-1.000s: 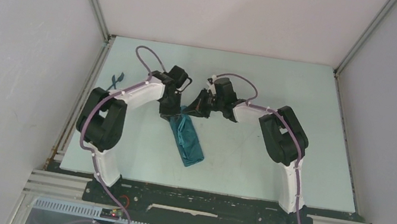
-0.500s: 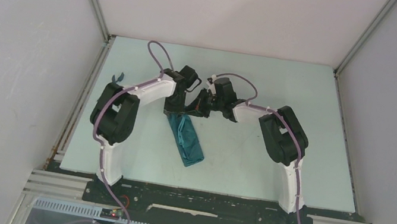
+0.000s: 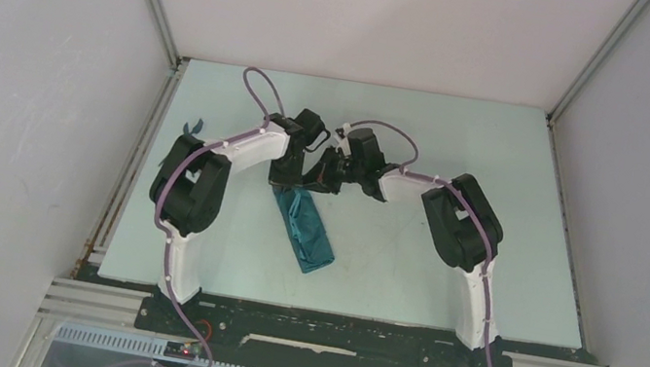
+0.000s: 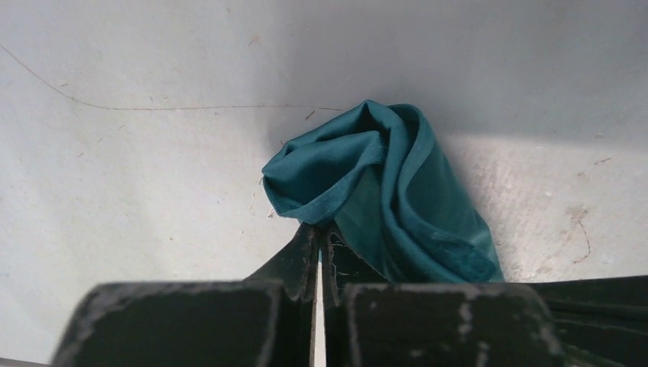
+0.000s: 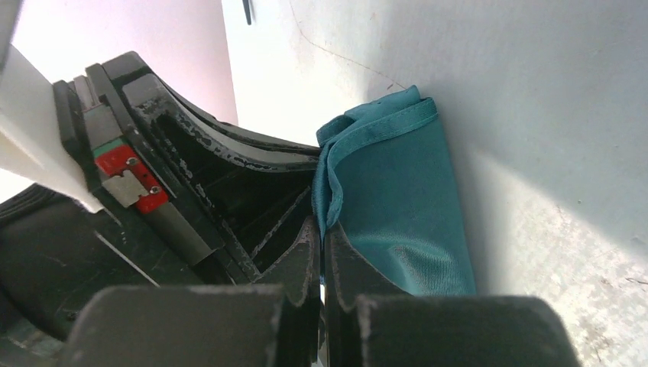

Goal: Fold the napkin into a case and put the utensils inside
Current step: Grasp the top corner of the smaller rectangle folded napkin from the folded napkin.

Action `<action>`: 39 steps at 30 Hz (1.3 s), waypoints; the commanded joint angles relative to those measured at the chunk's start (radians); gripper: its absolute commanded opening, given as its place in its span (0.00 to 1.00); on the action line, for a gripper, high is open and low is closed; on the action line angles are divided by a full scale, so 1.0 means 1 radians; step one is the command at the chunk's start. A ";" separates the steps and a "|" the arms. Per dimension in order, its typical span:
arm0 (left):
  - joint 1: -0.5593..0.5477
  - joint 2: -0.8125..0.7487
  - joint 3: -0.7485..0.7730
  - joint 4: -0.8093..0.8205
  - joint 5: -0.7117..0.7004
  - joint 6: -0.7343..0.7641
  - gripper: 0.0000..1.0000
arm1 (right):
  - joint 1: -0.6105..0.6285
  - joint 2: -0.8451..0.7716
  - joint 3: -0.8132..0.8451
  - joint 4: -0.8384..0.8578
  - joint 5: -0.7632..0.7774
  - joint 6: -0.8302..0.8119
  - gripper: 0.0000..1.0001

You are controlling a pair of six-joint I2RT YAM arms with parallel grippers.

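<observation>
The teal napkin (image 3: 307, 234) lies as a narrow oblong bundle, a case shape, slanting across the middle of the table. Both grippers meet at its far end. My left gripper (image 4: 319, 229) is shut, with the hem of the napkin (image 4: 397, 191) pinched at its tips. My right gripper (image 5: 322, 228) is also shut, gripping a folded edge of the napkin (image 5: 397, 199). From above, the left gripper (image 3: 288, 181) and right gripper (image 3: 318, 180) sit almost touching. A small dark blue item (image 3: 192, 127), possibly the utensils, lies at the table's left edge, partly hidden by the left arm.
The pale table (image 3: 473, 158) is boxed in by white walls at the back and both sides. The left gripper's black body (image 5: 191, 176) fills the left of the right wrist view, close beside the right fingers. Both arm bases stand at the near edge.
The left arm shifted slightly at the napkin's far end, and its gripper went from open to shut on the cloth. The right gripper stayed shut and edged slightly left.
</observation>
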 commanded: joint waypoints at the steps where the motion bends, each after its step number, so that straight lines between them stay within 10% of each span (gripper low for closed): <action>1: 0.005 -0.065 -0.004 0.032 0.047 0.025 0.00 | 0.028 0.024 0.024 0.044 -0.024 -0.021 0.00; 15: 0.091 -0.122 -0.069 0.059 0.199 0.034 0.00 | 0.061 0.094 0.031 0.092 -0.018 -0.052 0.00; 23: 0.096 -0.129 -0.100 0.078 0.223 0.024 0.00 | 0.033 0.048 -0.005 0.133 -0.088 -0.055 0.33; 39: 0.098 -0.136 -0.129 0.095 0.219 0.026 0.00 | -0.001 -0.005 -0.030 0.166 -0.099 -0.030 0.40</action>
